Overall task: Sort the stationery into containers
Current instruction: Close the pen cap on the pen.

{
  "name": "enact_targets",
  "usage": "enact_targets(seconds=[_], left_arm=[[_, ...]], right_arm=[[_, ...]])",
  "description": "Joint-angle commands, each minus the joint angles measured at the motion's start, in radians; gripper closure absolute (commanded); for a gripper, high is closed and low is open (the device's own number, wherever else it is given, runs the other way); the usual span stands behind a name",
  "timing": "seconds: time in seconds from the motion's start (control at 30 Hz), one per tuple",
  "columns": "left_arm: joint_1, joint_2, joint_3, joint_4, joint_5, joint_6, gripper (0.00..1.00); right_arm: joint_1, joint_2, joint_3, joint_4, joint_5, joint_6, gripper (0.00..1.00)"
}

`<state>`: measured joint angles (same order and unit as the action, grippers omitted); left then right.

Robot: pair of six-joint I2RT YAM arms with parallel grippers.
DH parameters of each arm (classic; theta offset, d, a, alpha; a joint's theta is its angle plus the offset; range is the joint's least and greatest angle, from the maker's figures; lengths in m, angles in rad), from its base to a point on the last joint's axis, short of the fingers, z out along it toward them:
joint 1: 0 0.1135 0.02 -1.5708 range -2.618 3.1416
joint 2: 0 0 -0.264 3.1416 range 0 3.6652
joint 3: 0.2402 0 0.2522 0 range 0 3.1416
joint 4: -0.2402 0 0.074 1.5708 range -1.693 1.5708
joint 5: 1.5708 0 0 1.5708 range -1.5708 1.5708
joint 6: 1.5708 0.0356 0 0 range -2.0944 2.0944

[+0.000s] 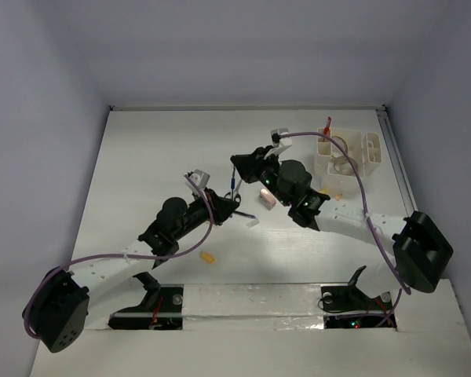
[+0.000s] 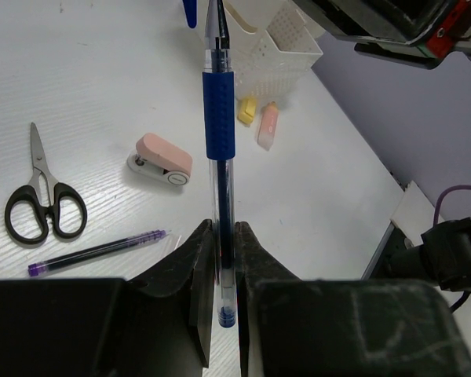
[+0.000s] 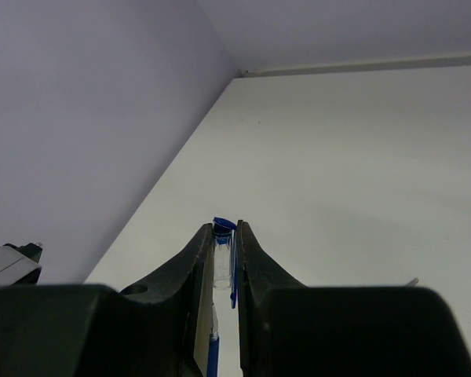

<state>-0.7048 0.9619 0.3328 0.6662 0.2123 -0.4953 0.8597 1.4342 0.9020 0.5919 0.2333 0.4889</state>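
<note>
Two tools meet over the middle of the desk (image 1: 141,157), each closed on a piece of the same writing item. The left tool (image 2: 222,228) pinches the clear barrel of the blue pen (image 2: 218,118) near its plugged back end, and the pen runs out from its fingers (image 2: 190,267) toward 12 o'clock in the left wrist view, blue grip and dark tip leading. The right tool (image 3: 224,232) is clamped on what looks like the pen cap (image 3: 222,250), a clear sleeve with a blue end and clip. Whether cap and tip touch I cannot tell. On the desk, at 9 o'clock from the pen in the left wrist view, lie black-handled scissors (image 2: 43,200) and a purple pen (image 2: 98,251), with a pink-and-white item (image 2: 161,159) just beside the barrel. A yellow block (image 2: 247,110) and a pink eraser (image 2: 268,126) sit close together near the white organiser (image 2: 286,43), which stands toward 2 o'clock on the desk in the top view.
</note>
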Motion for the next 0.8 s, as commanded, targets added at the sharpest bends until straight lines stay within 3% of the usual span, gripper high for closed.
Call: enact_targets(seconds=[0.0, 0.77], left_arm=[[0.008, -0.012, 0.0, 0.042, 0.001, 0.008, 1.0], [0.027, -0.029, -0.003, 0.041, 0.012, 0.011, 1.0]], right_arm=[[0.007, -0.049, -0.008, 0.055, 0.015, -0.021, 1.0], [0.016, -0.04, -0.003, 0.022, -0.009, -0.023, 1.0]])
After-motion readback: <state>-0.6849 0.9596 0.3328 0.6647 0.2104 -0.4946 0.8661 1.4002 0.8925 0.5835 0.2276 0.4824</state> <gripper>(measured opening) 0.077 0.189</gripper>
